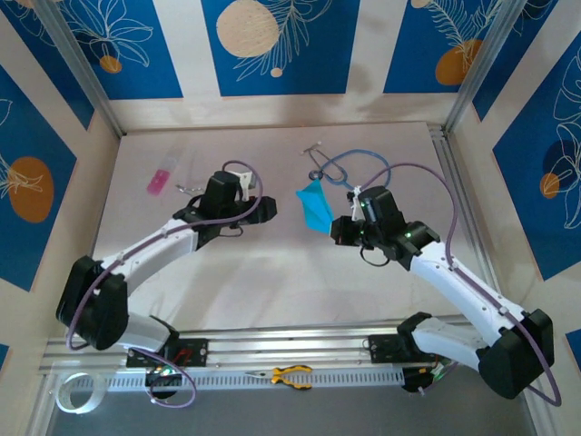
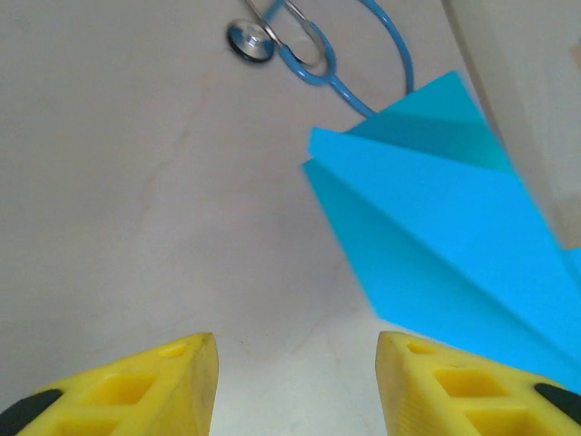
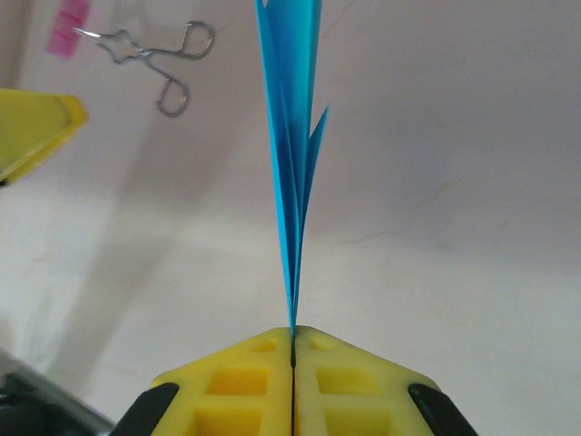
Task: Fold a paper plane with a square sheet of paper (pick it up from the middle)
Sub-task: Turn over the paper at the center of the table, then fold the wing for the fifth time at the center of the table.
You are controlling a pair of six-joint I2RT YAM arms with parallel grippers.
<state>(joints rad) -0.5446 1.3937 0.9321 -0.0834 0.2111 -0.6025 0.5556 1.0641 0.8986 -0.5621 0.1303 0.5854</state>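
right gripper (image 3: 292, 340) | yellow fingers pressed together, pinching the folded pointed cyan-blue paper plane (image 3: 289, 163) | left gripper (image 2: 297, 386) | yellow fingers spread, empty, near the plane

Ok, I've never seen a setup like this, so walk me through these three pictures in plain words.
These are two robot arms bolted at the near edge of a white table. Each ends in a two-finger gripper with yellow fingers. The wide picture looks down from above and behind the arms. The other two come from small cameras on the wrists, looking out past each arm's own fingers.

The right gripper is pinched shut on a folded blue paper and holds it up on edge. The left gripper is open and holds nothing, with the paper just ahead of it.

On the table lie a blue stethoscope, a small pink rectangle and metal forceps. Yellow-handled pliers rest on the rail by the arm bases.
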